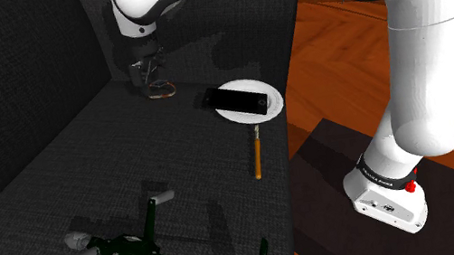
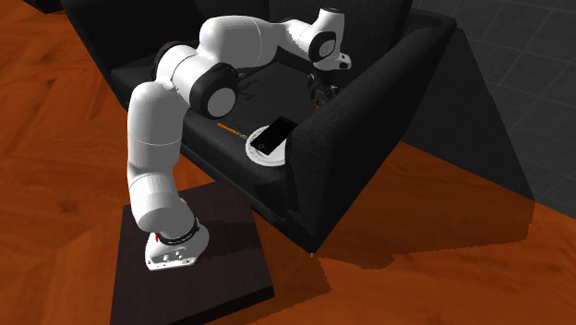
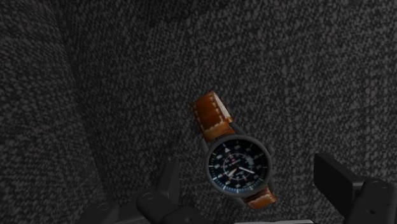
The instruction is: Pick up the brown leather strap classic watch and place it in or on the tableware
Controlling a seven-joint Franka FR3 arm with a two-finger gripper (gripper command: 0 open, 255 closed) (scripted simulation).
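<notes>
1. Claw (image 3: 251,191) is apart and holds nothing. The watch (image 3: 236,162) lies face up on the sofa seat (image 1: 84,160) between the two fingers (image 3: 168,184), touching neither.
2. In the shoulder view the watch (image 1: 161,90) sits near the backrest, directly under the claw (image 1: 149,73).
3. Step in hand, as I read it: descend and grasp. Go straight down and close across the case, not the brown strap (strap looks floppy, likely to slip).
4. The strap runs roughly crosswise to the closing line, so no wrist turn looks needed. Stop before the tips dig into the fabric.
5. Target is the white plate (image 1: 277,97), already part-covered by a black flat device (image 1: 238,100). Aim for the bare rim side.
6. Count:
   - one watch
   - one plate
   - one black device
   - one orange stick (image 1: 257,154)
   - one dark green tool (image 1: 128,250) with grey handles
</notes>
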